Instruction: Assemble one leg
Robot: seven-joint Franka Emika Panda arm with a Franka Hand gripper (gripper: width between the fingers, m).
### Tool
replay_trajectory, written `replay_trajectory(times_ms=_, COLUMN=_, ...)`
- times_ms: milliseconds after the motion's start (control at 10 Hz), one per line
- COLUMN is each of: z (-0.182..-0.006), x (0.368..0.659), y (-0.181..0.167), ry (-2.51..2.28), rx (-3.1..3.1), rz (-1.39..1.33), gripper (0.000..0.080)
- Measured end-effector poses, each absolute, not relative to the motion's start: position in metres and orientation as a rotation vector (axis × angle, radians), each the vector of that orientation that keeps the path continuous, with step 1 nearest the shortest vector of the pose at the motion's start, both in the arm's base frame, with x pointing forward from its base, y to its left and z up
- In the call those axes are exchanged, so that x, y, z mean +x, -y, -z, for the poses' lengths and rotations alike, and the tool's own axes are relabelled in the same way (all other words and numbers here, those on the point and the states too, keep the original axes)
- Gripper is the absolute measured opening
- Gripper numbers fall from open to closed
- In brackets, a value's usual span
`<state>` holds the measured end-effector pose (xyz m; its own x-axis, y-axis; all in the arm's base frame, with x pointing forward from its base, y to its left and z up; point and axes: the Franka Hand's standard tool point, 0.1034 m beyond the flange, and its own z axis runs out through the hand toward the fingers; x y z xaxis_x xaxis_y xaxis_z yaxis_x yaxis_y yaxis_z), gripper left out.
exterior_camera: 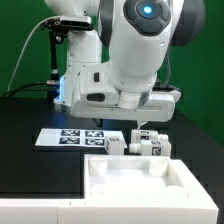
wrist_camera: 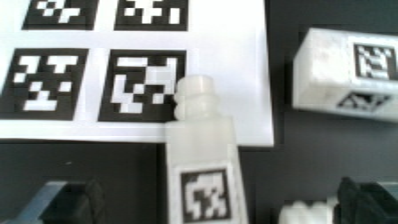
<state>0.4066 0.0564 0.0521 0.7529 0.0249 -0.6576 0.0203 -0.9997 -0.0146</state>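
In the wrist view a leg (wrist_camera: 206, 155), a white oblong block, lies partly on the marker board (wrist_camera: 107, 70). Its round peg end points toward the board and its square tag is near my gripper. My gripper (wrist_camera: 214, 205) is open. Its dark fingertips (wrist_camera: 63, 200) stand wide on either side of this leg and do not touch it. A second leg (wrist_camera: 347, 70) lies off to the side. In the exterior view my gripper (exterior_camera: 118, 124) hangs just above the legs (exterior_camera: 114, 144) beside the marker board (exterior_camera: 72, 138).
The large white square tray-like part (exterior_camera: 140, 185) lies in front of the legs, on the black table. More tagged white blocks (exterior_camera: 152, 142) sit to the exterior view's right of the gripper. A small white rounded piece (wrist_camera: 311, 212) shows near one fingertip.
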Motion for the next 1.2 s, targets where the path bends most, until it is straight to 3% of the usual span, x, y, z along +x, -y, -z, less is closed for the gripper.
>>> replay_trajectory(times_ms=900, z=-0.045, x=0.416, y=-0.063, ry=0.139, rx=-2.926, rz=-1.114, gripper=0.0649)
replay_trajectory(times_ms=1200, z=-0.037, x=0.416, y=-0.052, ry=0.102, rx=-2.85, rz=-1.314, gripper=0.0649)
